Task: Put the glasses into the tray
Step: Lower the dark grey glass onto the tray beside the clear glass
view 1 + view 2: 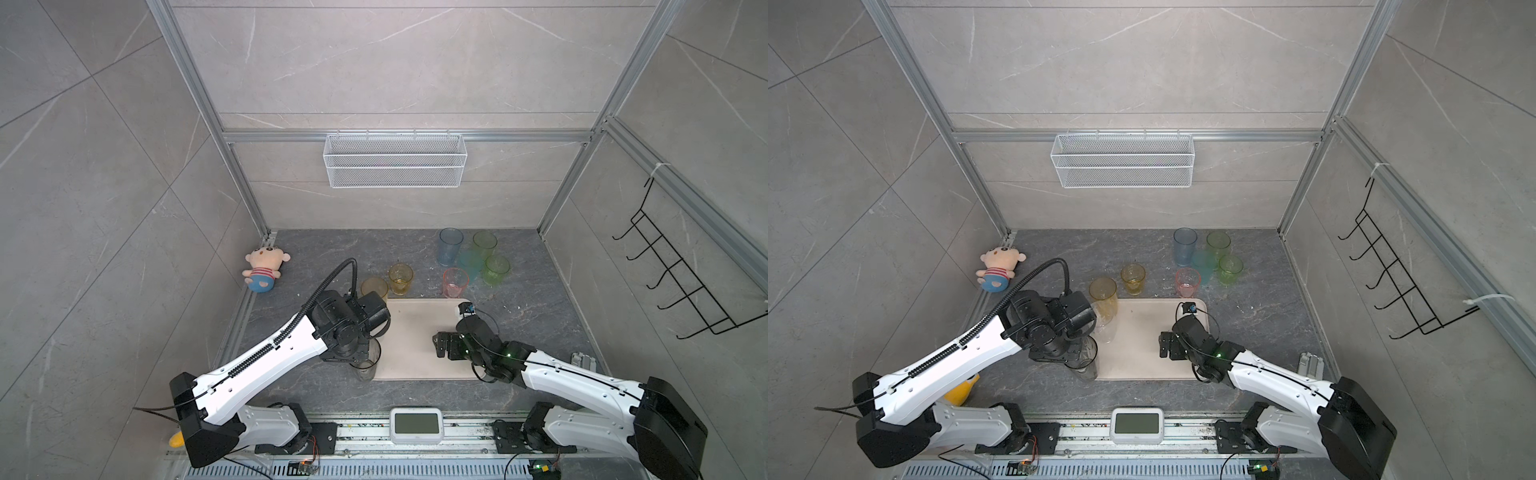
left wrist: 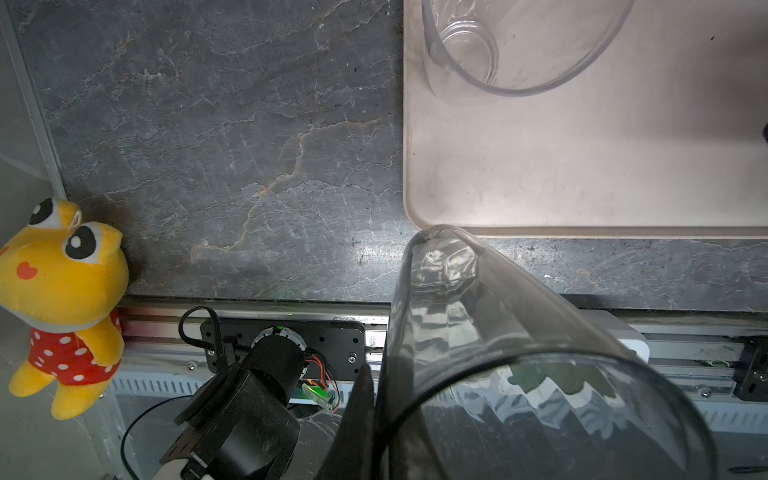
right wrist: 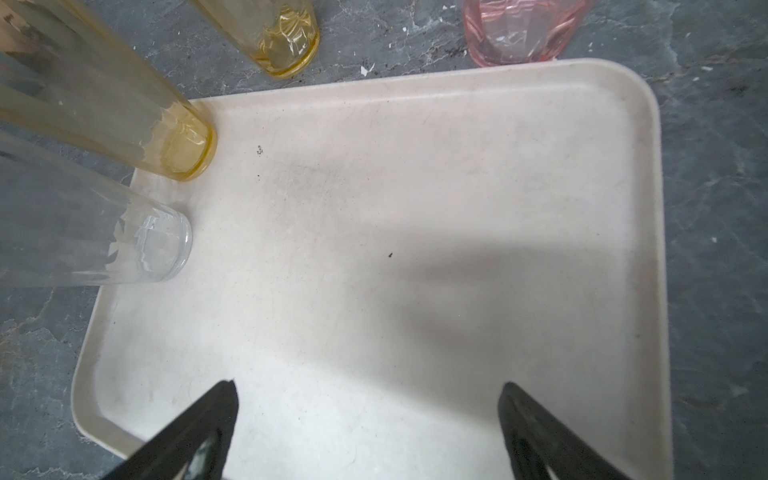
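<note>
Presently my left gripper [image 2: 376, 419] is clamped tight on the wall of the smoky grey glass [image 1: 368, 362] near its rim, one dark finger [image 2: 356, 415] showing outside that rim; the glass hangs below my wrist with its base over the dark stone table [image 1: 540, 316], just beside the near left corner of the tray [image 1: 415, 336] and not on it; whether that base touches the table I cannot tell; my right gripper [image 3: 368, 419] is spread as wide as it goes with nothing between its fingers, and it hovers over the right half of the tray with bare cream plastic beneath it; two glasses are at the tray's left side, well apart from my right gripper: the clear glass [image 3: 158, 249] upright on the tray by its left edge, and the tall amber glass [image 3: 183, 145] at the far left corner; the others stand on the table beyond the tray's far edge: the short yellow glass [image 1: 400, 279] near the amber one, the pink glass [image 1: 455, 283] just beside the far right corner, and farther back a cluster of the blue glass [image 1: 450, 247], the teal glass [image 1: 469, 266] and two green glasses [image 1: 496, 270].
</note>
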{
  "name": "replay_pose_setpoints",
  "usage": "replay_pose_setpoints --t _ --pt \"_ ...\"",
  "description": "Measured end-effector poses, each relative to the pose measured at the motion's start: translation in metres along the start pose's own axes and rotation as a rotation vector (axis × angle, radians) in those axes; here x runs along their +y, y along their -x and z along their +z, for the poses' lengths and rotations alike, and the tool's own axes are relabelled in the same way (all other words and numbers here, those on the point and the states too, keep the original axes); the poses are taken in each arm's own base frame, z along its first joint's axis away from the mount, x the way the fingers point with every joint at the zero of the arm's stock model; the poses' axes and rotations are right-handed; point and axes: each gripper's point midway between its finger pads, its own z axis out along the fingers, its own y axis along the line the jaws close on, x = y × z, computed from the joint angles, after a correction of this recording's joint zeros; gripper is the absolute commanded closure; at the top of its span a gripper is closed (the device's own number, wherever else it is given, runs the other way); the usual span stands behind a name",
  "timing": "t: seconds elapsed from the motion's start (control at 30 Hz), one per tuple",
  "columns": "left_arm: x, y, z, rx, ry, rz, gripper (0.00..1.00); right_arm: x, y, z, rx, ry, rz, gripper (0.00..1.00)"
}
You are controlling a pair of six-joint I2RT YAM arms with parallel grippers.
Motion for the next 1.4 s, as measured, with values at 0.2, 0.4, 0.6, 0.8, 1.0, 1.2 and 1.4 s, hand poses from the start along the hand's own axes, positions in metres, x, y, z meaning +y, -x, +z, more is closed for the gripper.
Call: replay_pose_setpoints --t 0.2,0.4,0.6,0.8,1.0,1.2,1.4 --pt "-0.003 0.003 0.013 -0.005 -0.005 -0.021 1.00 0.000 0.000 0.000 0.001 -0.001 0.000 0.01" --pt "-0.002 0.008 0.031 -0.004 -0.001 -0.062 1.00 0.000 -0.001 0.001 0.003 -0.002 -0.001 0.01" --pt "-0.005 0.017 0.040 -0.014 -0.027 -0.103 1.00 0.000 -0.001 0.001 0.003 -0.003 -0.001 0.01" --pt "-0.009 0.025 0.046 -0.026 -0.044 -0.123 1.00 0.000 -0.001 0.001 0.003 -0.003 0.000 0.01" --pt "-0.013 0.028 0.055 -0.020 -0.036 -0.121 1.00 0.000 -0.001 0.001 0.003 -0.003 0.002 0.01" --pt "-0.017 0.030 0.061 -0.016 -0.036 -0.117 1.00 0.000 -0.001 0.001 0.003 -0.003 0.002 0.01" --pt "-0.020 0.030 0.070 -0.002 -0.026 -0.111 1.00 0.000 -0.001 0.001 0.003 -0.003 0.002 0.01"
